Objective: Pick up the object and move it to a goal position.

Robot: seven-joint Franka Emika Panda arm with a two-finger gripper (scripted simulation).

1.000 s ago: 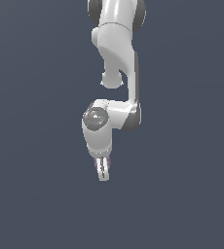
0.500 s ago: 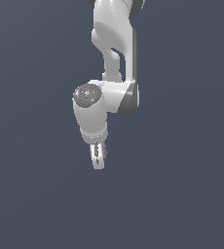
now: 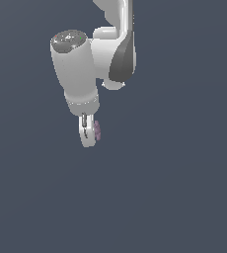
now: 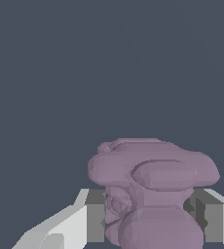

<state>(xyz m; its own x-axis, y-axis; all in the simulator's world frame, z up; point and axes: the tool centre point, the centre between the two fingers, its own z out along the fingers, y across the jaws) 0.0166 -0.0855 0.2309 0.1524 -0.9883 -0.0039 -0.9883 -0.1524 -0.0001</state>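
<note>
The wrist view shows the white gripper (image 4: 150,221) clamped on the pinkish-purple knobbly object (image 4: 150,185), which the exterior view shows only as a sliver (image 3: 97,130).

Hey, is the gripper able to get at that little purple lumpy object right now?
Yes, it seems so: the gripper already has the object between its fingers, with nothing in the way.

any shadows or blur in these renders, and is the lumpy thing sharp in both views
Exterior view: flat, even light, no cast shadows, no blur; the pinkish-purple object is a tiny sliver beside the claw. Wrist view: the object fills the foreground, faceted and sharp.
</note>
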